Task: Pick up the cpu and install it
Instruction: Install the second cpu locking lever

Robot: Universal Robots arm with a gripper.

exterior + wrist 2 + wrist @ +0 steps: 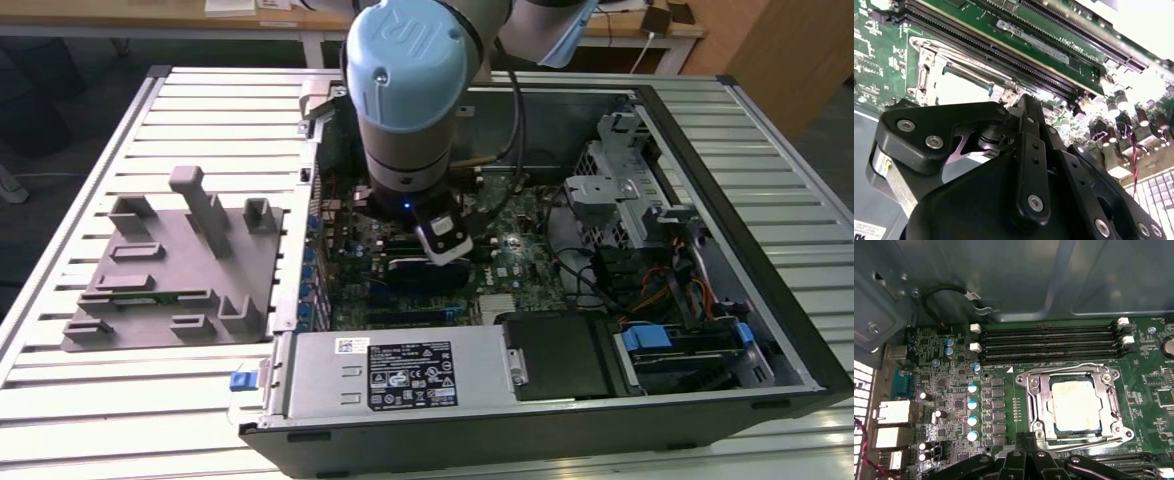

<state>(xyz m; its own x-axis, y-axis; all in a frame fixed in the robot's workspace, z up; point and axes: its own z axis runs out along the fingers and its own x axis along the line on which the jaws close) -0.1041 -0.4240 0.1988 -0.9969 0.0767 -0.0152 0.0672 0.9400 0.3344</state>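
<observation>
Grey block [174,265] on slatted desk [80,400], exterior view's left | open PC case [747,300] to its right | end effector [445,243] over motherboard [501,290], empty, fingers shut | cpu [1074,405] seated in socket frame [1036,395], first wrist view | RAM slots [1049,342] beside socket

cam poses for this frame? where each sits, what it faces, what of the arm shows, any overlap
Exterior view: off the arm, above, facing the open PC case on the slatted table; arm reaching in, grey block at the exterior view's left.
First wrist view: on the wrist, facing the motherboard; the cpu sits in its socket; black hand linkage at the edge.
Second wrist view: on the wrist, close behind the hand linkage.
Both wrist views share the cpu and RAM slots.
</observation>
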